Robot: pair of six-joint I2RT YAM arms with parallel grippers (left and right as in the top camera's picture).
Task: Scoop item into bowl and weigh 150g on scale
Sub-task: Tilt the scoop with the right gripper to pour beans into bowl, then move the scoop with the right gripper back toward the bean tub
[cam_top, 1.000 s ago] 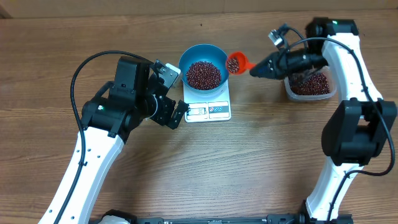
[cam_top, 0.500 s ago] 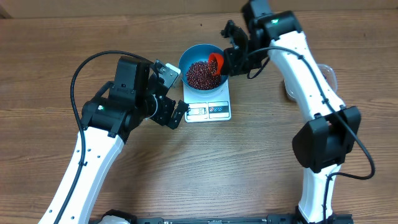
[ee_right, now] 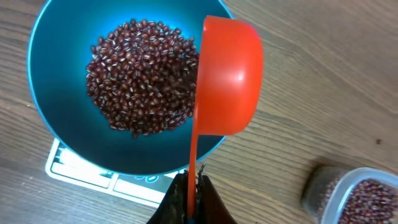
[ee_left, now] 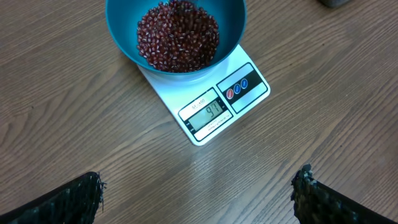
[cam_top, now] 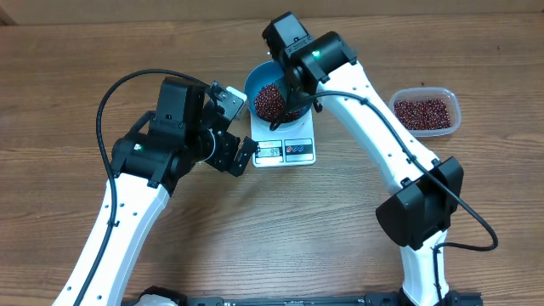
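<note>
On a wooden desk (cam_top: 340,221), round bright blue bowl (ee_right: 56,50) holding small maroon beans (ee_right: 143,78) atop flat white kitchen scale (ee_left: 221,109), right hand (ee_right: 191,186) clamped on orange plastic scoop (ee_right: 227,78) tipped sideways over bowl's rim, left hand (ee_left: 198,190) spread wide near scale, clear plastic tub (cam_top: 422,112) well apart.

In the left wrist view, near the frame's middle, the display window (ee_left: 206,112) of the scale (ee_left: 171,93) shows dark digits reading roughly "97", though the second digit is unclear. The small print beside the window and the marks on the buttons (ee_left: 237,88) are too small to read.
</note>
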